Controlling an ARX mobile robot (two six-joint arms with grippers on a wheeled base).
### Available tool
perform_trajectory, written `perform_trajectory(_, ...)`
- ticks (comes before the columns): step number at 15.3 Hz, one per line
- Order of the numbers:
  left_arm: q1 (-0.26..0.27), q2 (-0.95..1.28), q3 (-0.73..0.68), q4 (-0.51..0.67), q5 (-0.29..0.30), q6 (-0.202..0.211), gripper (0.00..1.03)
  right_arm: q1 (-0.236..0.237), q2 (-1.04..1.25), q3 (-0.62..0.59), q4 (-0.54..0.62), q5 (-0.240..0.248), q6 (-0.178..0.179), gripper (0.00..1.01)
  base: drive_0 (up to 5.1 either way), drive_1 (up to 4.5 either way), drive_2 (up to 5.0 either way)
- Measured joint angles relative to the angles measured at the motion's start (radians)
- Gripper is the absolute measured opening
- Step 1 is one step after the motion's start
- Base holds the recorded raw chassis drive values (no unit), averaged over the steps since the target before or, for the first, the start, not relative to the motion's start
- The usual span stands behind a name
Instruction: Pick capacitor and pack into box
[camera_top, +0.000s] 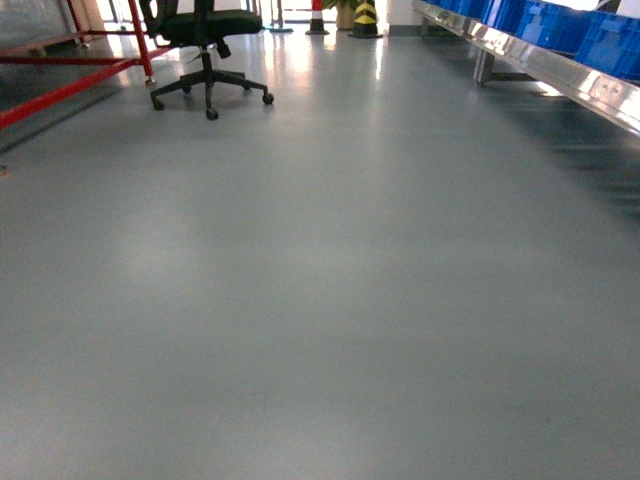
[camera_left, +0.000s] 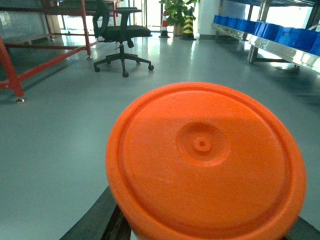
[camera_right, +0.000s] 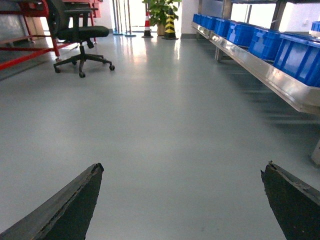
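Left gripper (camera_left: 200, 235): clamped on an orange cylinder (camera_left: 205, 160), presumably the capacitor, its dark fingers (camera_left: 97, 220) just showing beneath the round end cap.
Capacitor: held in the left gripper, end-on to the left wrist camera, filling the near frame.
Handling: judged stiff moulded plastic, smooth and a bit slippery, likely light; best held across the round body below the cap rim, as it appears now.
Right gripper (camera_right: 182, 200): jaws wide apart, nothing between them, bare floor (camera_right: 170, 125) ahead.
Beyond the grippers: office chair (camera_top: 205, 40) ahead to the left by a red frame (camera_left: 12, 70); blue bins (camera_right: 270, 42) on a steel shelf to the right.
Views: only the left wrist shows the capacitor; the head view shows neither gripper.
Box: not in any view.
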Motion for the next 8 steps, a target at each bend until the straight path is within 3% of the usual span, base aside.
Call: perform_trajectory(8,0.002,0.0,0.0,0.003,0.001,0.0,0.44,0.0,0.0,0.0,-0.005,0.0,0.0,0.98,-5.0,2.47,2.5)
